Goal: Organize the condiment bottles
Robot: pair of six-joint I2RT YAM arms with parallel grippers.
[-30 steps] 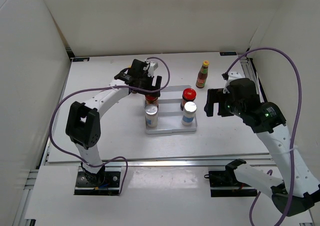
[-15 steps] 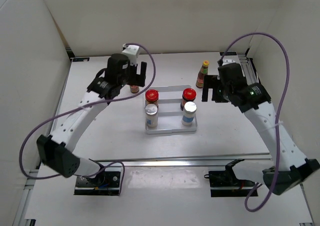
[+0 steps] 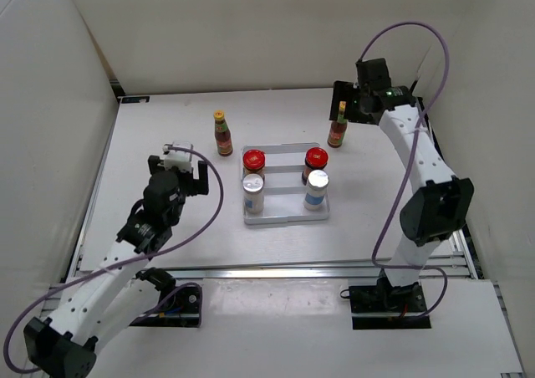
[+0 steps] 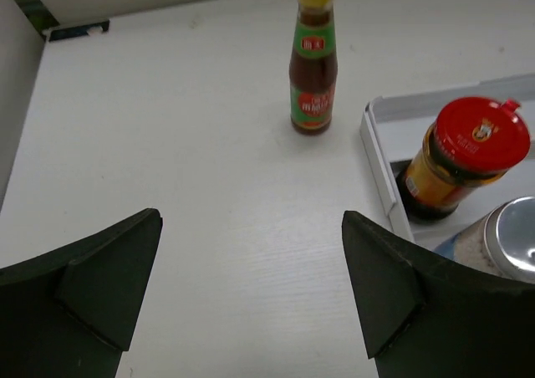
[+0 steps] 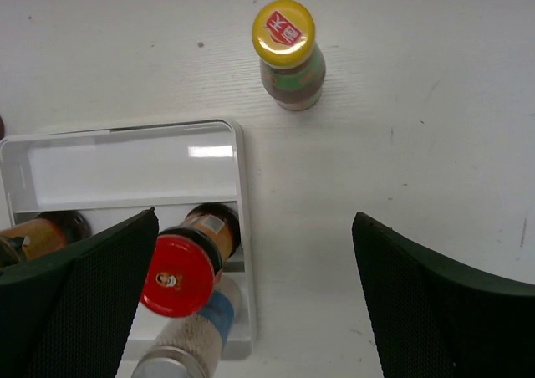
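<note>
Two slim dark-red sauce bottles with yellow caps stand on the table: one (image 3: 222, 134) left of the white tray (image 3: 284, 217), one (image 3: 338, 125) at its far right corner. In the tray stand two red-lidded jars (image 3: 253, 160) (image 3: 315, 158) and two silver-topped shakers (image 3: 253, 192) (image 3: 316, 187). My left gripper (image 3: 180, 172) is open and empty, near-left of the tray; its view shows the left bottle (image 4: 313, 60), a jar (image 4: 468, 156) and a shaker (image 4: 512, 242) ahead of the open gripper (image 4: 251, 290). My right gripper (image 3: 344, 102) hovers open over the right bottle (image 5: 288, 56); it (image 5: 255, 298) holds nothing.
White walls enclose the table on the left, back and right. The tray's far row (image 5: 125, 169) holds nothing. The right wrist view shows the tray's right wall (image 5: 244, 227), the right jar (image 5: 180, 273) and a shaker (image 5: 180, 344). Purple cables loop off both arms.
My left arm has drawn back toward the near left, leaving the left sauce bottle standing free. My right arm has swung to the far side, above the right sauce bottle.
</note>
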